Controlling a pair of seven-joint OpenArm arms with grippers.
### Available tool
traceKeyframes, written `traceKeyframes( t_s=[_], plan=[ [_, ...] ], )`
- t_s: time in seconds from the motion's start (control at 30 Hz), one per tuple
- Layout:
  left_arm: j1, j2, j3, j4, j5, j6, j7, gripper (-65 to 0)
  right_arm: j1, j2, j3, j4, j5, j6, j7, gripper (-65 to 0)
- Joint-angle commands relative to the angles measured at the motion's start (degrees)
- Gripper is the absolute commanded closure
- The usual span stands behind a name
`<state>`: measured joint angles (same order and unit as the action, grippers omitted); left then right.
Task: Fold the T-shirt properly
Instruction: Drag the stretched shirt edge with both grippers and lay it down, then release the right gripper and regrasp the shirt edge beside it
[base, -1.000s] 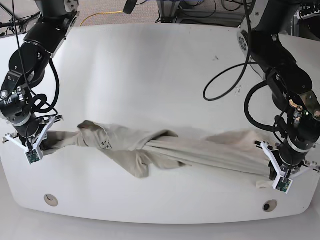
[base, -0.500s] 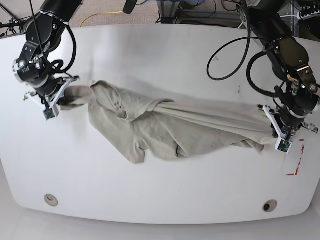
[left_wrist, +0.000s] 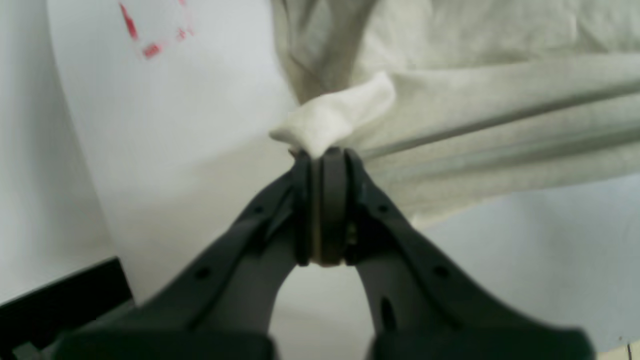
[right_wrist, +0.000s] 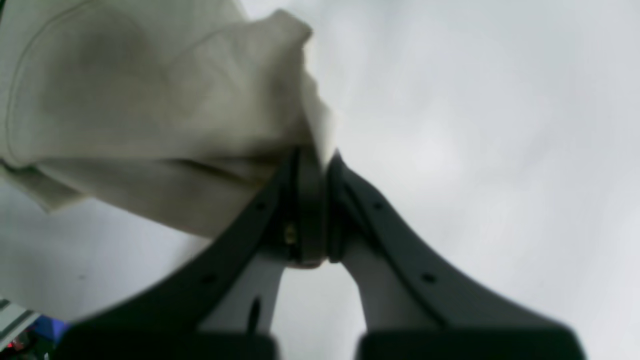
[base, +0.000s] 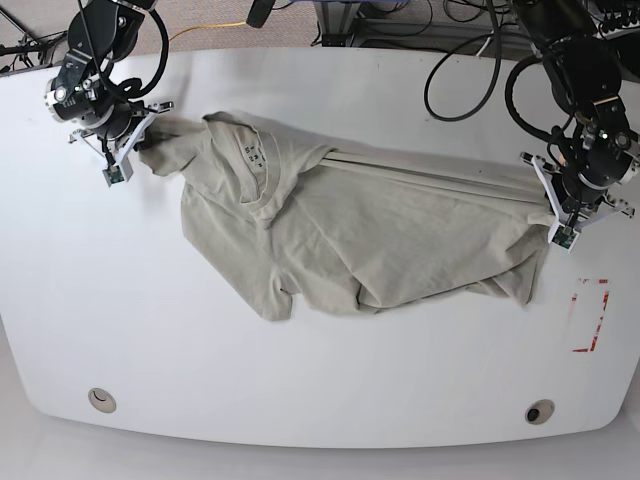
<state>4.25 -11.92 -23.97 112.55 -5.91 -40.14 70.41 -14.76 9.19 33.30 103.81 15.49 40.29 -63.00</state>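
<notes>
The pale beige T-shirt (base: 360, 225) lies stretched across the white table (base: 320, 390), with its collar (base: 262, 170) at the left and loose folds sagging toward the front. My left gripper (base: 551, 208) is shut on the shirt's right edge; in the left wrist view (left_wrist: 322, 150) a bunched corner of fabric (left_wrist: 335, 117) sticks out above the closed jaws. My right gripper (base: 140, 140) is shut on the shirt's left end; in the right wrist view (right_wrist: 315, 152) the cloth (right_wrist: 150, 110) hangs to the left of the closed jaws.
A red marked rectangle (base: 590, 315) is on the table at the right, also in the left wrist view (left_wrist: 150, 30). Two round holes (base: 100, 399) (base: 540, 411) sit near the front edge. Cables (base: 470, 70) and equipment lie beyond the table's far edge.
Both grippers have carried the shirt away from the front edge toward the back of the table. The shirt has spread wider and flatter from a twisted bundle.
</notes>
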Motion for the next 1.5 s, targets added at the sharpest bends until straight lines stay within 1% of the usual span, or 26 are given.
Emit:
traceKeyframes(
  t_s=[0.0,0.13,0.33,0.43,0.5,0.6,0.83,0.9,0.93,1.03,1.13,1.2,1.33,1.47],
  plan=[
    [0.5,-1.5,-0.4,0.7,1.2,0.1,-0.5,0.0,-0.1,0.9,0.5,0.6,-0.5,-0.3,0.5,-2.4],
    [2.6,-2.5,-0.3,0.7,1.1,0.1,-0.5,0.0,-0.5,-0.6,0.6,0.6,-0.6,-0.3,0.5,-7.3],
    [5.4,-4.9,-0.2,0.7,1.0,0.1,-0.5,0.0,-1.4,-2.0,2.0,0.6,-0.5,-0.3,0.5,-13.5],
    [6.3,-6.0,-0.3,0.7,1.1,0.1,-0.5,0.0,-1.6,-2.3,2.1,0.6,-0.5,-0.3,0.3,-20.0],
    [6.9,-6.2,-0.3,0.7,1.0,0.1,-0.5,0.0,-1.8,-2.4,2.1,0.6,-0.5,-0.3,0.2,-26.3],
    [7.1,-6.4,-0.4,0.7,1.0,0.1,-0.5,0.0,-3.0,-2.5,2.1,0.6,0.0,-0.3,0.5,-32.7],
    [7.6,-6.4,-0.3,0.7,1.0,0.1,-0.6,0.0,-3.4,-4.6,2.5,1.4,0.8,-0.3,0.5,-33.3],
    [7.7,-6.4,-0.3,0.7,1.0,0.1,-0.6,0.0,-3.5,-4.8,3.8,1.8,3.8,-0.3,0.5,-33.3],
    [7.7,-6.4,-0.3,0.7,1.0,0.1,-0.6,0.0,-3.3,-5.1,5.5,1.9,6.7,-0.3,0.1,-33.3],
    [7.7,-6.3,-0.3,0.7,1.0,0.1,-0.6,0.0,-2.6,-4.8,8.2,1.9,13.8,-0.3,-1.1,-33.3],
    [7.7,-6.4,-0.3,0.7,1.1,0.1,-0.6,0.0,-1.3,-4.7,9.1,1.9,18.2,-0.3,-2.8,-33.0],
    [7.7,-6.4,-0.2,0.6,1.1,0.1,-0.6,0.0,-0.3,-4.7,9.6,1.9,19.5,-0.3,-3.6,-33.0],
    [7.7,-6.4,-0.1,0.6,1.0,0.1,-0.6,0.0,1.0,-4.0,8.8,3.7,21.0,-0.3,-3.9,-33.0],
    [7.6,-6.3,-0.1,0.6,1.2,0.1,-0.6,0.0,1.7,-2.8,1.4,6.5,23.2,-0.3,-3.9,-32.8]
  ],
)
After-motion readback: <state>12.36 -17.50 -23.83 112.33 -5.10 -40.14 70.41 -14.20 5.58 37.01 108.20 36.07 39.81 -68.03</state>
